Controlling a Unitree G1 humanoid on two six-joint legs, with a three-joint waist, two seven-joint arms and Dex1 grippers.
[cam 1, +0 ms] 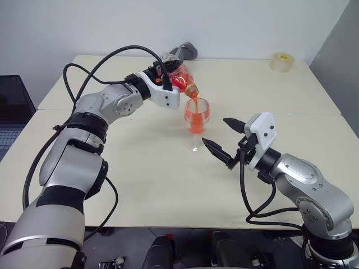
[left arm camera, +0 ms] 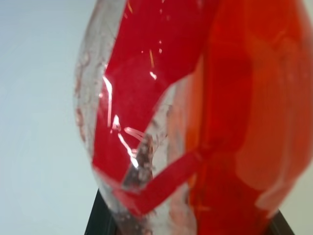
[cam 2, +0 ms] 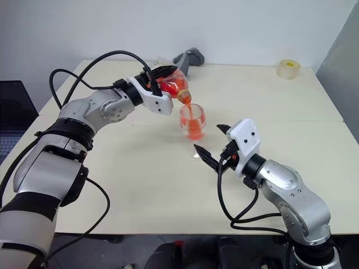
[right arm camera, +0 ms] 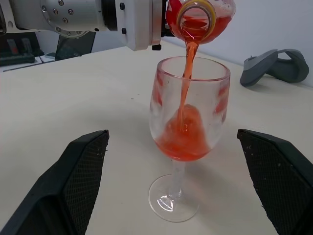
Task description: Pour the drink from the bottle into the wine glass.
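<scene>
bottle (cam 1: 180, 80) tilted over wine glass (right arm camera: 188, 132), drink (right arm camera: 185, 139) streaming | left gripper (cam 1: 166, 79) clamps bottle; right gripper (cam 1: 225, 140) spread wide, empty | hold tilt steady, mouth centred above rim

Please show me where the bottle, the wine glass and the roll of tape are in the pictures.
bottle (cam 1: 180, 79): left eye view, on its red-filled body.
wine glass (right arm camera: 188, 122): right wrist view, on the bowl where the drink gathers.
roll of tape (cam 1: 282, 61): left eye view, on its outer side.
</scene>
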